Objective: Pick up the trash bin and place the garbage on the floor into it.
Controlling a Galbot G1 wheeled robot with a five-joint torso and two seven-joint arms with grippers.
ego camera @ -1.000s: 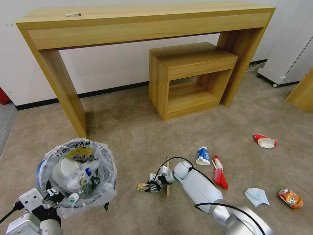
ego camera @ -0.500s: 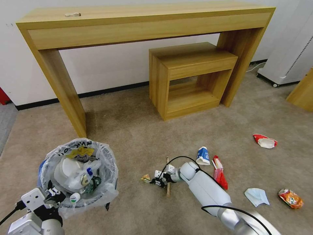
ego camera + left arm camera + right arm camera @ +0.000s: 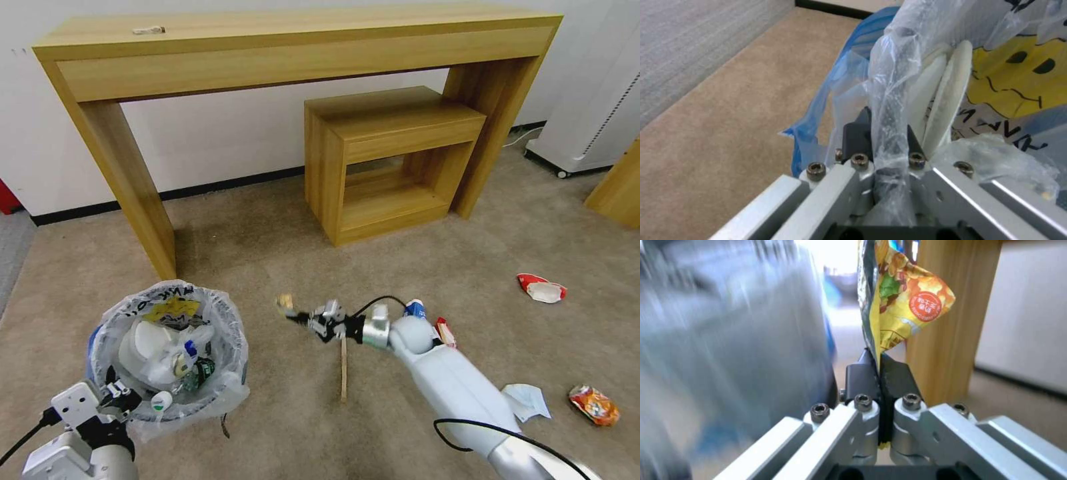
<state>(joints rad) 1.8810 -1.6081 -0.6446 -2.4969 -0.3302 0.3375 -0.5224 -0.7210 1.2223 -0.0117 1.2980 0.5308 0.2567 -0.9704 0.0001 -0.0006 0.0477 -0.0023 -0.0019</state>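
The blue trash bin (image 3: pixel 230 347) with its printed plastic liner hangs at the lower left, holding white slippers (image 3: pixel 143 343) and small litter. My left gripper (image 3: pixel 119 395) is shut on its near rim; the left wrist view has the gripper (image 3: pixel 887 133) pinching liner and rim, next to the slippers (image 3: pixel 947 96). My right gripper (image 3: pixel 308 320) is shut on a small yellow snack wrapper (image 3: pixel 287 303), held above the floor (image 3: pixel 267 253) just right of the bin. The right wrist view shows the wrapper (image 3: pixel 900 306) clamped in that gripper (image 3: pixel 880 370).
On the carpet lie a wooden stick (image 3: pixel 344 370), a blue-white cup (image 3: pixel 415 308), a red wrapper (image 3: pixel 445 331), a red-white cup (image 3: pixel 541 289), a blue mask (image 3: pixel 527 402) and an orange snack bag (image 3: pixel 593 405). A long wooden table (image 3: pixel 280 40) and a small one (image 3: pixel 387 133) stand behind.
My right gripper has lifted the yellow wrapper off the carpet and carried it up and left toward the bin. The bin has shifted slightly to the right.
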